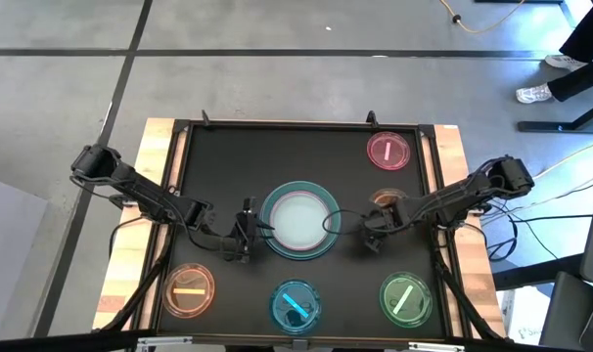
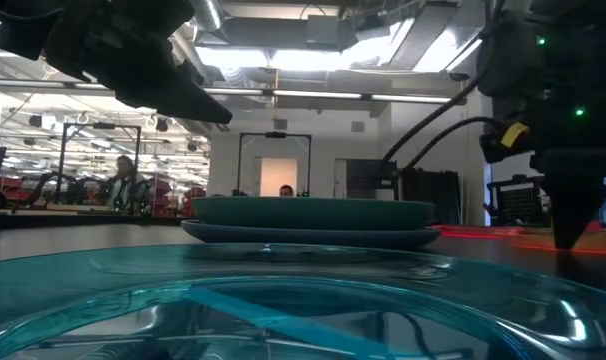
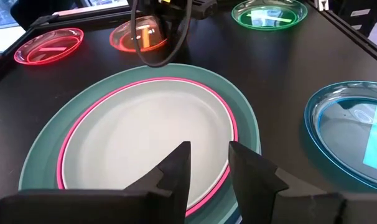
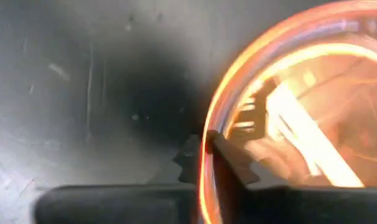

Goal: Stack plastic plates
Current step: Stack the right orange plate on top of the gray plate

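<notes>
A stack of plates [image 1: 299,219] sits mid-table: a grey-green plate [image 3: 145,130] inside a pink-rimmed one, on a teal plate [image 3: 241,112]. In the low view, a pale-blue plate [image 2: 313,236] shows at the bottom. My left gripper [image 1: 246,235] [image 3: 208,165] is open over the stack's left rim and touches nothing that I can see. My right gripper [image 1: 374,233] [image 4: 204,155] is shut on a small orange plate [image 1: 385,198] [image 3: 135,36] to the right of the stack. Small pink [image 1: 387,150], orange [image 1: 189,290], cyan [image 1: 295,304] and green [image 1: 406,298] plates lie flat on the mat. My right gripper pinches the orange plate's rim [image 4: 207,134] on its near side, one finger inside the rim and one outside. The fingers come from above, pointing down. Whether the plate is off the mat, I cannot tell.
The black mat [image 1: 218,166] is bare at its far left and between the stack and the near row of small plates. Wooden table edges [image 1: 148,196] frame the mat. Cables loop by both wrists. People show in the room beyond the table [image 2: 123,180].
</notes>
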Robot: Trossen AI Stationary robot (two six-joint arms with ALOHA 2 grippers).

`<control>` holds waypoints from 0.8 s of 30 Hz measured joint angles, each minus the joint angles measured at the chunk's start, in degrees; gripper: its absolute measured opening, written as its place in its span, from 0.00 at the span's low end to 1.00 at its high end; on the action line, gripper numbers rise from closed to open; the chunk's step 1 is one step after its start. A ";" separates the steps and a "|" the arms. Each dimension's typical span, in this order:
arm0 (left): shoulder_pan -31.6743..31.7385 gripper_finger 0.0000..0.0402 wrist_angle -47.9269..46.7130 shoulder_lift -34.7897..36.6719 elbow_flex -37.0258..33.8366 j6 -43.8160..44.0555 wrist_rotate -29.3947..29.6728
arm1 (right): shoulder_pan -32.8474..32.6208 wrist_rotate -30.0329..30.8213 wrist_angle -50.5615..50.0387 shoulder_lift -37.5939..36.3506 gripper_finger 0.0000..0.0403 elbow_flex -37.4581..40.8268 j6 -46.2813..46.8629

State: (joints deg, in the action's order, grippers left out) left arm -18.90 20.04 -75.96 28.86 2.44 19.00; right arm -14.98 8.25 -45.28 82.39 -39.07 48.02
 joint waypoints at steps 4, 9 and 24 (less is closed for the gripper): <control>0.00 0.25 0.01 0.00 0.00 0.00 0.00 | 0.00 1.22 0.12 0.00 0.03 -1.06 -2.21; 0.00 0.25 0.01 0.00 0.00 0.00 -0.02 | 0.00 2.17 0.11 0.00 0.03 -3.37 -5.79; 0.00 0.25 0.01 0.00 0.00 0.00 -0.02 | -0.02 10.58 6.20 0.00 0.01 -15.97 -18.06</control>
State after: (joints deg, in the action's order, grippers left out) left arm -18.90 20.05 -75.96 28.86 2.44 18.98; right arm -15.00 18.83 -39.08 82.39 -55.04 29.96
